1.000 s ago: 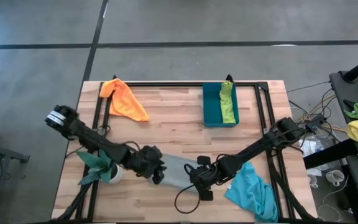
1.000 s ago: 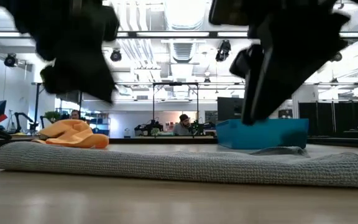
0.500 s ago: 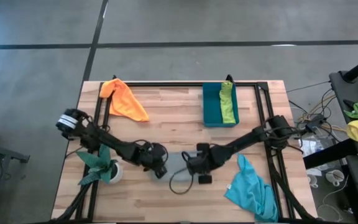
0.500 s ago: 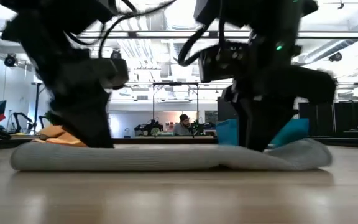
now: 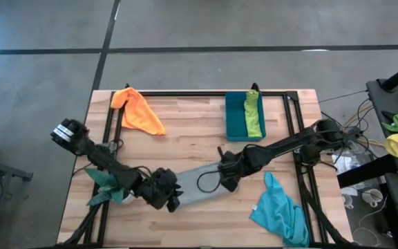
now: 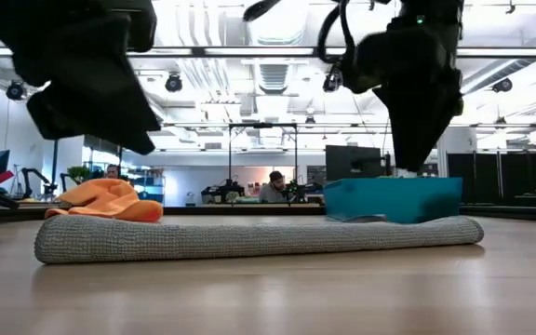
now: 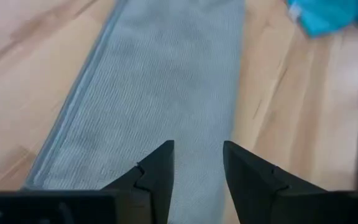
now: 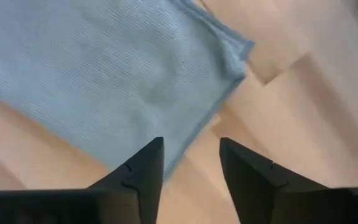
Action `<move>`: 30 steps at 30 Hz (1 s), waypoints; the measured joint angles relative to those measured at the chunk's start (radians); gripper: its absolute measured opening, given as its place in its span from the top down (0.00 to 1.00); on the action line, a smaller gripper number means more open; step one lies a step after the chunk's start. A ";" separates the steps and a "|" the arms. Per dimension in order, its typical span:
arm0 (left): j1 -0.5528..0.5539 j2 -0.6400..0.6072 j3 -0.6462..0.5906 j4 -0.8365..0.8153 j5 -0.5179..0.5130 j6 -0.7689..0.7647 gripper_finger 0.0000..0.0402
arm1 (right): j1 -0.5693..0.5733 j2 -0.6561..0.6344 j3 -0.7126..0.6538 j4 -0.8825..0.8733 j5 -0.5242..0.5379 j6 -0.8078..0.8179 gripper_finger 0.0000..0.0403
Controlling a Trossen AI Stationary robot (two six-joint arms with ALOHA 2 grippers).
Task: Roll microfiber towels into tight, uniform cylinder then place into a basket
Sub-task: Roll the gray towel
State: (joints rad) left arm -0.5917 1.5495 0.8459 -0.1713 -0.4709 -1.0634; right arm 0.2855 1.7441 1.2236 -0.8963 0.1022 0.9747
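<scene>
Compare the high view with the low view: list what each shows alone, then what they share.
Only the high view: the lime green towel inside the basket, the turquoise towel, the plant.
Only the low view: the room behind, with a seated person.
Both: the grey towel lying folded on the table, the orange towel, and both arms above it.

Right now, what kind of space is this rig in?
Likely a robotics lab or open workshop: a wooden table on bare concrete floor, exposed ceiling ducts and track lights, and a person seated at workstations with monitors behind it.
</scene>
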 joint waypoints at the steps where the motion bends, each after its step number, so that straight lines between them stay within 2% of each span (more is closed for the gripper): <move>1: -0.005 0.007 -0.003 -0.011 0.001 0.020 0.70 | 0.000 -0.002 -0.015 0.025 -0.015 0.029 0.58; 7: -0.013 0.031 -0.003 -0.020 0.027 0.030 0.70 | 0.002 0.000 -0.106 0.051 -0.039 0.191 0.41; 10: -0.021 0.031 -0.003 -0.026 0.034 0.039 0.70 | 0.016 0.001 -0.144 0.074 -0.068 0.286 0.37; 17: -0.025 0.034 -0.008 -0.023 0.051 0.057 0.70 | 0.071 -0.002 -0.219 0.220 -0.139 0.482 0.40; 23: -0.029 0.034 -0.021 -0.024 0.071 0.052 0.70 | 0.169 -0.026 -0.212 0.248 -0.160 0.601 0.42; 27: -0.034 0.034 -0.035 -0.021 0.079 0.083 0.70 | 0.179 -0.028 -0.277 0.396 -0.149 0.623 0.42; 30: -0.056 0.031 -0.037 -0.034 0.136 0.194 0.70 | 0.181 -0.035 -0.320 0.542 -0.121 0.630 0.42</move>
State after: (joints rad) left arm -0.6473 1.5810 0.8089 -0.2048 -0.3346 -0.8698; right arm 0.4663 1.7092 0.9038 -0.3546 -0.0190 1.6045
